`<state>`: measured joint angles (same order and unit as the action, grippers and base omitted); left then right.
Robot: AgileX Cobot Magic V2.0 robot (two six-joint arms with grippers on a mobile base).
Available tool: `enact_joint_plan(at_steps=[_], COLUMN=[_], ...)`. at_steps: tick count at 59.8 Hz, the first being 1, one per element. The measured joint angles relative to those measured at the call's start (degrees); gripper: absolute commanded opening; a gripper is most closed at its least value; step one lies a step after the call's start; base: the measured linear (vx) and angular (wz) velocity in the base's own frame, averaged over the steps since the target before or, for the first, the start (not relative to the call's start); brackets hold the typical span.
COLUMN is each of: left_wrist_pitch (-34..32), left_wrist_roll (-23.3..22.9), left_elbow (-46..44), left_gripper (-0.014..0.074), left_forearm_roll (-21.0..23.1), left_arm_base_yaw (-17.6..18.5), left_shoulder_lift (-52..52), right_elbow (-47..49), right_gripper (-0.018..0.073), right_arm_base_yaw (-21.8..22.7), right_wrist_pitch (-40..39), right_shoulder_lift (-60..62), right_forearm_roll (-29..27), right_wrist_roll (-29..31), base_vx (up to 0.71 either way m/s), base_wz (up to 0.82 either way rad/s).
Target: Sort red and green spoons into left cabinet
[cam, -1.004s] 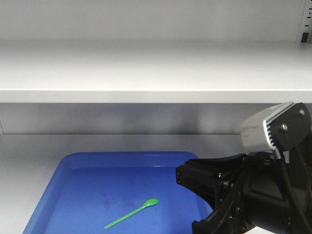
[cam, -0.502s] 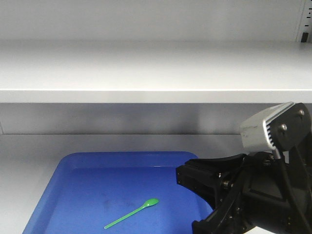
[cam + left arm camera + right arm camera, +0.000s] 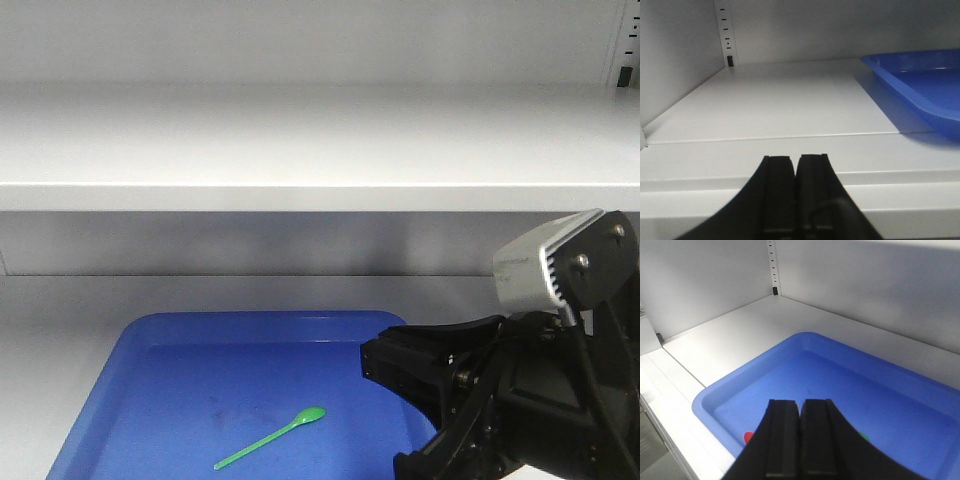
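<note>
The green spoon lies flat on the floor of the blue tray, which sits on the lower shelf of the left cabinet. In the right wrist view my right gripper is shut above the tray, with nothing seen between its fingers. A small piece of the red spoon shows left of the fingers, and a bit of the green spoon shows to their right. The rest of both is hidden. My left gripper is shut and empty in front of the bare shelf, left of the tray.
My right arm fills the lower right of the front view and covers the tray's right side. An upper shelf runs across overhead. Slotted uprights stand at the cabinet's back left corner, and the grey back wall is close behind the tray.
</note>
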<state>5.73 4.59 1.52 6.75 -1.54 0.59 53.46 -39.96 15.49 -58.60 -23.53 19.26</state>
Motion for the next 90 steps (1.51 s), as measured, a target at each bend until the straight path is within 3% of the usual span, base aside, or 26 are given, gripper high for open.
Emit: enact_joint_plan(at_steps=[27,42,51,59,71,79,90], left_wrist_pitch=[0.00,0.00,0.00,0.00,0.00,0.00,0.00], left_wrist_roll=[0.00,0.00,0.00,0.00,0.00,0.00,0.00], left_elbow=[0.00,0.00,0.00,0.00,0.00,0.00,0.00], left_gripper=[-0.0001,-0.0001,-0.0001,-0.0001,-0.0001,-0.0001,-0.0001], left_forearm_roll=[0.00,0.00,0.00,0.00,0.00,0.00,0.00], left_arm_base_yaw=[0.00,0.00,0.00,0.00,0.00,0.00,0.00], left_shoulder_lift=[0.00,0.00,0.00,0.00,0.00,0.00,0.00], right_elbow=[0.00,0.00,0.00,-0.06,-0.23,-1.52,-9.10], right_gripper=[-0.0001,-0.0001,-0.0001,-0.0001,-0.0001,-0.0001,-0.0001], right_arm_base_yaw=[0.00,0.40,5.22,10.64,15.27,17.52,18.22], right_wrist_pitch=[-0.74,-12.97,-16.30,-13.36,-8.98,-8.90,-15.49], right_shoulder_lift=[-0.56,-7.33,-10.55,-11.38,-10.61,-9.35,-5.08], right_forearm_roll=[1.06,6.24,7.23,8.63,10.71,10.85,10.68], right_wrist_roll=[1.66,4.47,1.36,-1.76,-1.87,-2.64,-4.26], base_vx=[0.00,0.00,0.00,0.00,0.00,0.00,0.00], base_wz=[0.00,0.00,0.00,0.00,0.00,0.00,0.00])
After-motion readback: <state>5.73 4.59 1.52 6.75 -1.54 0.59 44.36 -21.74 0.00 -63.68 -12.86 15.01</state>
